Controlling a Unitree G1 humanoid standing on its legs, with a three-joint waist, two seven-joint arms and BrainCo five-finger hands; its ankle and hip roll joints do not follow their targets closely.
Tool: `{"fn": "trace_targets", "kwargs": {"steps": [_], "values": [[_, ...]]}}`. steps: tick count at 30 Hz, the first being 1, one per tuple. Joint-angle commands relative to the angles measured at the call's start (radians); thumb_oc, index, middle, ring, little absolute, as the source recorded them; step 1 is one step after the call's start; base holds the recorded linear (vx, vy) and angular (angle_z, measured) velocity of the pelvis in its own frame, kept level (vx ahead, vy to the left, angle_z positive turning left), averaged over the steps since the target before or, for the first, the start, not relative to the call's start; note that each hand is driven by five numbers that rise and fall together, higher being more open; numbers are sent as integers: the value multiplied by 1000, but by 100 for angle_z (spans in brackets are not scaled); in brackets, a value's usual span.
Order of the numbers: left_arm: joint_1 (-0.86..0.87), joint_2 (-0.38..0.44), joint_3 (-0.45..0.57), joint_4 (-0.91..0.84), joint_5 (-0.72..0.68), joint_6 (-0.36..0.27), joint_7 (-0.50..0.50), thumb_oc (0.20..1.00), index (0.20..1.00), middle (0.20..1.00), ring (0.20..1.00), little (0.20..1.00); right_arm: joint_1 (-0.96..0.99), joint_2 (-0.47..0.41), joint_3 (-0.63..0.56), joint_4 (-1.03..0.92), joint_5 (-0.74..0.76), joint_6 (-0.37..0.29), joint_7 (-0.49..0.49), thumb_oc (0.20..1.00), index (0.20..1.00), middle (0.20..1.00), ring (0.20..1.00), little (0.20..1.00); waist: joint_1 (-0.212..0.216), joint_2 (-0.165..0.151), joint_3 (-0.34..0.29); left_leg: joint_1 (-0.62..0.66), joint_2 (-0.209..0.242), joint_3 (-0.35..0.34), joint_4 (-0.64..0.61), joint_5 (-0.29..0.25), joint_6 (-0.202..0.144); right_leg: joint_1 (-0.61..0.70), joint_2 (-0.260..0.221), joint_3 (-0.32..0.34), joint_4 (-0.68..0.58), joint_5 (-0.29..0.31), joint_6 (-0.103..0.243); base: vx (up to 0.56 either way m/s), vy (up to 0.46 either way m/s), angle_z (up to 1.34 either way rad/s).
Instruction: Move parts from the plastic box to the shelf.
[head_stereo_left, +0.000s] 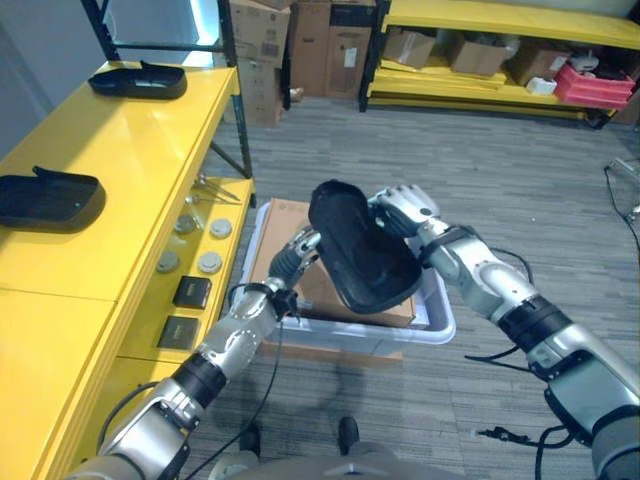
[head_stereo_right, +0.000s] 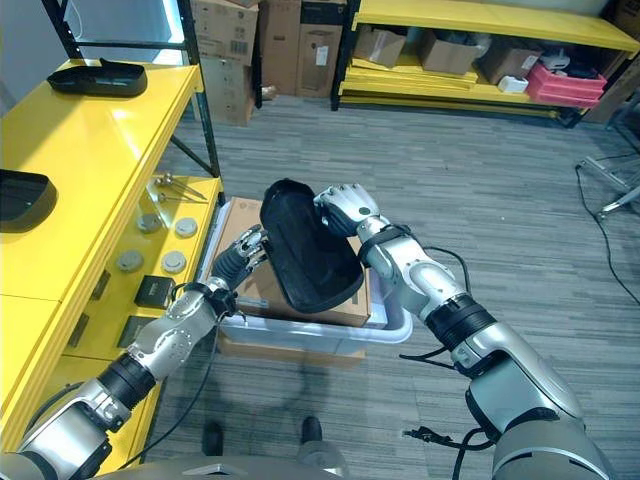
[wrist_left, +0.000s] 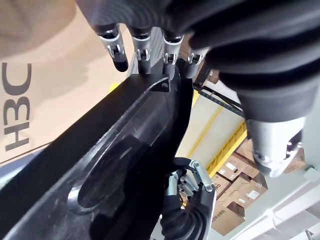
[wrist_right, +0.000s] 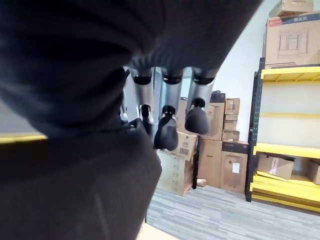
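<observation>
Right hand (head_stereo_left: 400, 212) — apparently — round black part (head_stereo_left: 360, 255)

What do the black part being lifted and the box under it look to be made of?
The black part, between the right hand and left hand, looks like moulded matte plastic: rigid, with a raised rim. The box seems pale translucent plastic, with rounded glossy rim; brown cardboard lies inside.

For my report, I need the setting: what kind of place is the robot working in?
Probably a warehouse or storeroom: yellow shelves with black parts on them, stacked cardboard boxes along the back wall, and a plastic box on the grey floor.
</observation>
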Motion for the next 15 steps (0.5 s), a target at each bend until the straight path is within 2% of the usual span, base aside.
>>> {"fn": "trace_targets", "kwargs": {"steps": [1,4,6,9,10,11,13,15], "values": [[-129,-28,18,63,113,-47,9,1000,1000,1000,1000,1000,-82,-4,-64,1,34,-9,-59,200,200,200,200,200,27,-21,-30,19,36,27,-7,-55,-33,26,-34,-7,-1,-44,53,7,38,3],[-110,2,61,104,214,-56,38,1000,1000,1000,1000,1000,-104,-32,-74,12,81,-15,-53,200,200,200,200,200,34,-27,-36,27,28,30,-7,-59,-24,28,-40,-2,4,-41,57,-7,24,6],[-100,2,96,121,199,-68,56,1000,1000,1000,1000,1000,-136,-37,-51,15,65,-10,-44,200,200,200,200,200,44,-24,-34,35,23,38,-7,-60,-19,23,-43,10,10,-40,57,-21,-28,0],[-95,28,97,93,192,-64,25,1000,1000,1000,1000,1000,-152,-31,-52,16,62,-2,-44,200,200,200,200,200,47,-7,-37,39,26,48,-7,-60,-23,20,-40,21,11,-44,55,9,-34,-16],[-98,21,111,102,119,-60,19,1000,1000,1000,1000,1000,-137,-1,-73,12,61,11,-46,200,200,200,200,200,39,3,-40,42,31,50,-7,-58,-25,23,-39,18,10,-46,53,18,-9,-27],[-116,31,104,96,189,-52,33,1000,1000,1000,1000,1000,-110,13,-90,9,57,12,-35,200,200,200,200,200,36,8,-37,43,30,44,-7,-56,-22,25,-39,13,13,-47,51,-4,-23,-14],[-99,-11,105,82,88,-68,24,1000,1000,1000,1000,1000,-131,8,-64,16,29,21,-38,200,200,200,200,200,39,17,-28,41,24,41,-7,-53,-23,22,-41,15,10,-43,51,-27,-43,-2],[-84,-7,96,80,134,-56,21,1000,1000,1000,1000,1000,-128,16,-76,22,39,20,-46,200,200,200,200,200,39,23,-28,42,26,44,-7,-53,-25,27,-40,14,5,-42,51,0,0,0]]}}
